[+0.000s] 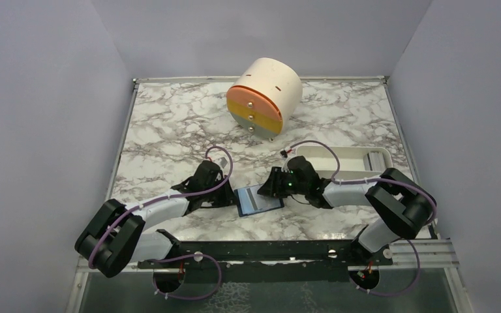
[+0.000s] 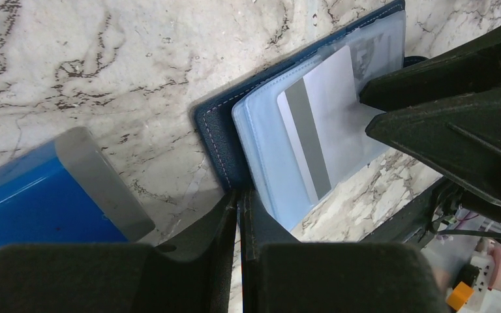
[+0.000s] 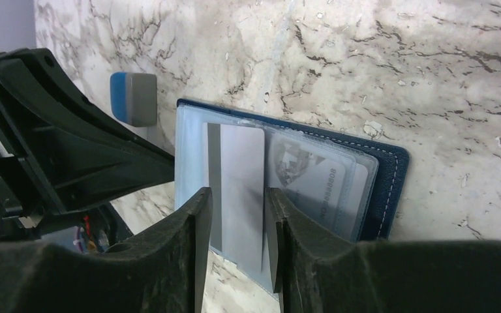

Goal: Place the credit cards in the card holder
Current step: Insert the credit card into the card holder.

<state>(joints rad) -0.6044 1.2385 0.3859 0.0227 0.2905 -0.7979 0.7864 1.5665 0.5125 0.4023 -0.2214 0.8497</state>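
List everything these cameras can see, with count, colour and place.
table: one, white-grey marble, under everything.
drum: one, cream with an orange, yellow and grey face, on its side at the far middle.
tray: one, white, oblong, right of centre.
block: one, bright blue with a grey end, beside the card holder on the left gripper's side.
card holder: one, navy with pale blue sleeves, lying open at near centre.
striped credit card: one, white with a grey stripe, on the holder's sleeves.
printed credit card: one, pale, inside a clear sleeve.
left gripper: one, black, shut on the card holder's left edge.
right gripper: one, black, open, fingers astride the striped credit card.
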